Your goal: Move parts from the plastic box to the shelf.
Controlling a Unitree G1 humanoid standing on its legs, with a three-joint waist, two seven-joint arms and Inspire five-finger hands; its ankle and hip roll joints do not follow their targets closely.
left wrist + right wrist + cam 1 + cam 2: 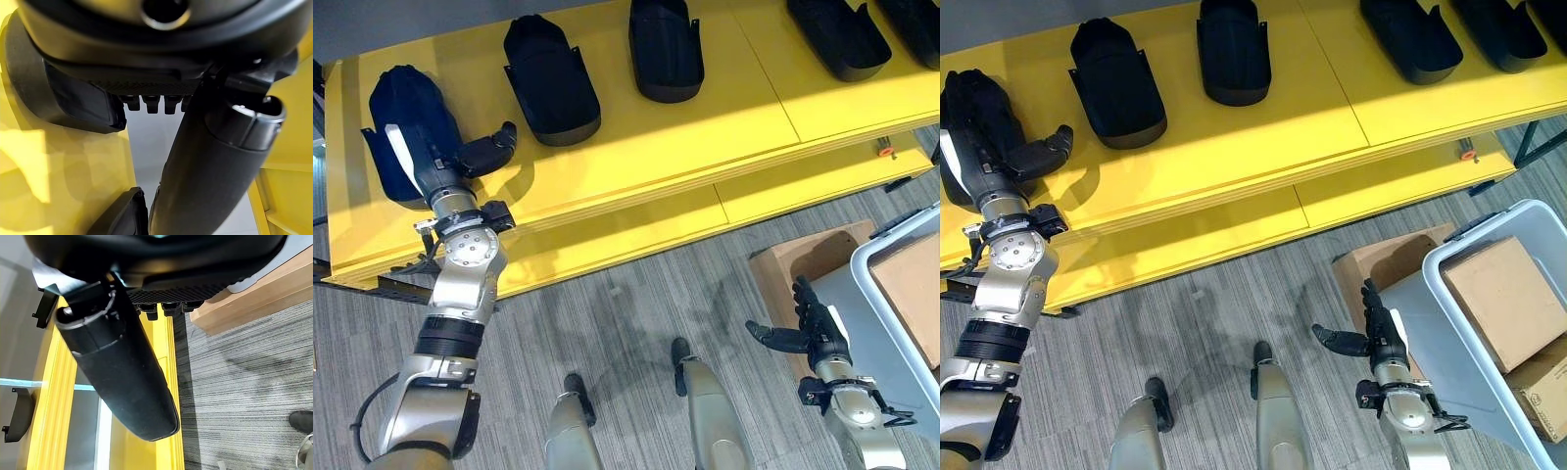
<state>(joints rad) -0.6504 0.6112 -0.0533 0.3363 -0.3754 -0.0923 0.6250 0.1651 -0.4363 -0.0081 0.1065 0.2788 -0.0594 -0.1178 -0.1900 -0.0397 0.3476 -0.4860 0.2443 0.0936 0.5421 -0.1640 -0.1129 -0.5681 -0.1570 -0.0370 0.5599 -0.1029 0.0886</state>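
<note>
A black shell-shaped part (396,98) lies at the left end of the yellow shelf (705,108). My left hand (435,162) hovers above this part with its fingers straight along it and its thumb (491,150) spread out to the side, off the part. Several more black parts (548,78) lie in a row along the shelf top. At the lower right stands the grey plastic box (1449,284), holding cardboard boxes (1503,284). Beside the box's near corner, above the floor, my right hand (1381,333) is open and holds nothing.
The shelf has a lower yellow tier (783,186) jutting out towards me. A cardboard box stands on the grey carpet beside the plastic box. A small orange item (884,150) sits at the lower tier's right end.
</note>
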